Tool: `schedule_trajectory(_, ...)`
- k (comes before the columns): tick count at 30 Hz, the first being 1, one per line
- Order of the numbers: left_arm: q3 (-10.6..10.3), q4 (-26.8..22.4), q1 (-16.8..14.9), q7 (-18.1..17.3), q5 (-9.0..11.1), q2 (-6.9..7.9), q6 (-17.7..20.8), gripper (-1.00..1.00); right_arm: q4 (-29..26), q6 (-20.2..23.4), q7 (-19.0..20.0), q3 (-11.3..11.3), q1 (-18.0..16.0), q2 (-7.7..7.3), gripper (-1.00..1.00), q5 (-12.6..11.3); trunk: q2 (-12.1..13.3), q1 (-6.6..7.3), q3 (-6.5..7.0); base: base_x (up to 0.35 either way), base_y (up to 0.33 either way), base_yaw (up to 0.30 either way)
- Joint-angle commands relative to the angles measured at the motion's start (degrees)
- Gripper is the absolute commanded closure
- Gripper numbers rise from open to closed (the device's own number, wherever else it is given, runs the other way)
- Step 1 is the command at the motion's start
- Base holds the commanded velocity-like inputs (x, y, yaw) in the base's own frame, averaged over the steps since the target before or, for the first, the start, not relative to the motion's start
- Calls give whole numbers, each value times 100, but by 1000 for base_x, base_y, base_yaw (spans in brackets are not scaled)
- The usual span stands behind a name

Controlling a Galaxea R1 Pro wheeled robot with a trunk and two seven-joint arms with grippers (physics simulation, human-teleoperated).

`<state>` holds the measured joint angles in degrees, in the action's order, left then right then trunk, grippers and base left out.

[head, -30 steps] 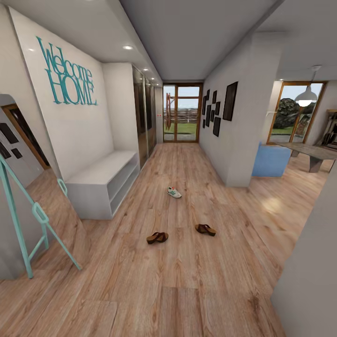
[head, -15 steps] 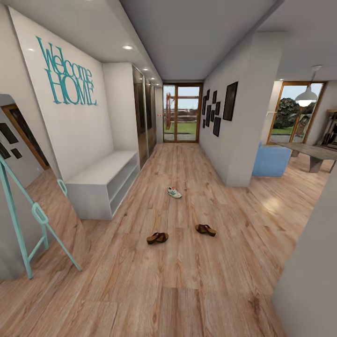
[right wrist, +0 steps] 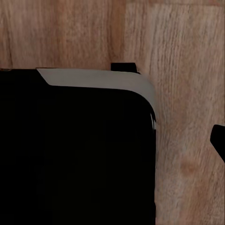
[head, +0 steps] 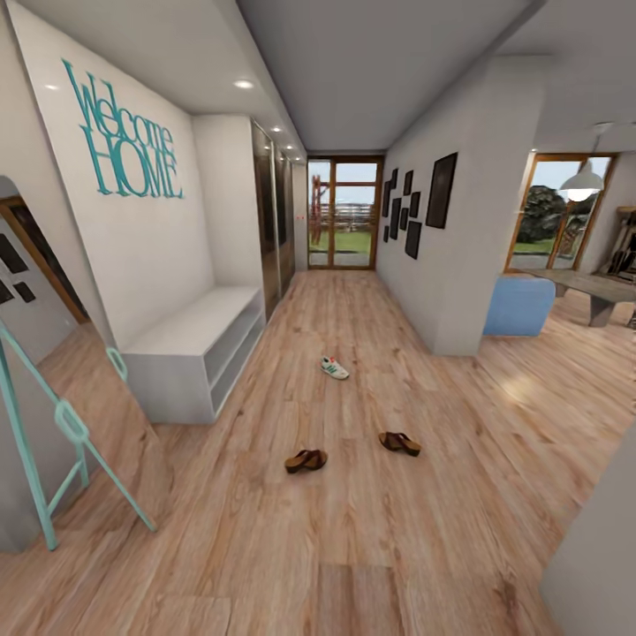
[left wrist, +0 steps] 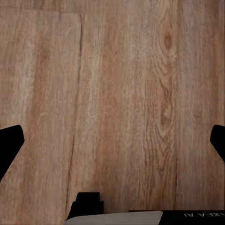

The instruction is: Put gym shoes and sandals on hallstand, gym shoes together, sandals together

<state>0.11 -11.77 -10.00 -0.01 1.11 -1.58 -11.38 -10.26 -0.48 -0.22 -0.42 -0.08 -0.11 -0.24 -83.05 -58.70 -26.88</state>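
Observation:
One gym shoe, white with green stripes, lies on the corridor floor mid-corridor. Closer to me lie the two brown sandals, one to the left and one to the right, about a shoe-length or two apart. The hallstand is out of view. In the left wrist view my left gripper hangs open over bare planks, with a dark fingertip at each side edge. In the right wrist view my right gripper shows one fingertip far out at the side. A black body covers the other side.
A plain low white two-shelf bench stands against the left wall under the "Welcome HOME" lettering. A mirror on a turquoise stand leans at near left. A wall corner juts in at right, with a blue seat beyond. Glass doors close the corridor's far end.
The whole picture has shifted a little, so the camera has moved. The shoe and sandals keep their places on the floor.

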Motion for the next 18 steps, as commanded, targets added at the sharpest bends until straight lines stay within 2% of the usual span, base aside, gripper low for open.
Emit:
schedule_trajectory(1,0,-880,-2,0,12,-1,-375,-100,-3,-5,-2,-3,-1,1,-100,-3,-2,-2,-5,247,231,-193)
schedule_trajectory(18,0,-880,-2,-3,12,0,-382,-100,-5,-5,1,-2,-1,-4,-100,-3,-2,-2,-5,247,232,-245)
